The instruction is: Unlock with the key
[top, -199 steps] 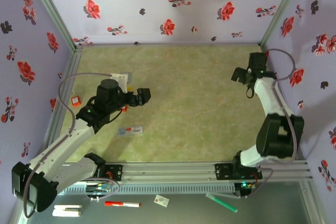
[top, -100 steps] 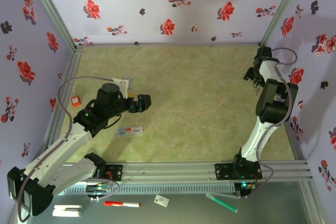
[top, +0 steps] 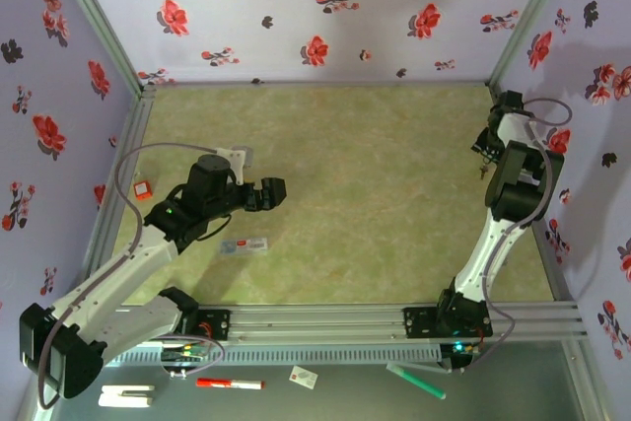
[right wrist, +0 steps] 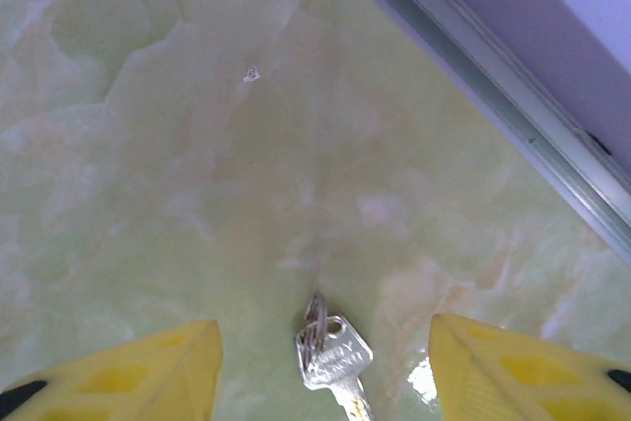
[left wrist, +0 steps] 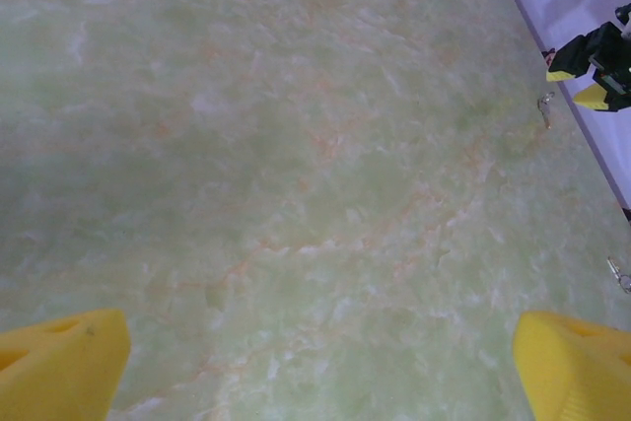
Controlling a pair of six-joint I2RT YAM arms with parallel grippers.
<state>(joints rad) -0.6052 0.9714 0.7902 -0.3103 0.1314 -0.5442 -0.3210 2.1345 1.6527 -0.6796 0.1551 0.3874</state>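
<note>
On the green marbled table [right wrist: 148, 145], close beside the metal rail [right wrist: 493, 115] at the right wall, the key [right wrist: 333, 357] is seen lying flat, a wire ring threaded through its head. Over the last second the right gripper [right wrist: 325, 327] has been carried from further in on the table to a place directly above the key, and its jaws have been drawn partly in. The key lies between the two yellow fingers [right wrist: 148, 372], roughly midway, and is touched by neither; nothing is held. In the top view the right arm [top: 513, 184] is folded upright along the right wall, its wrist turned down. The left gripper [top: 271, 192] is spread fully wide and empty over bare table at the left, its arm only slightly shifted.
</note>
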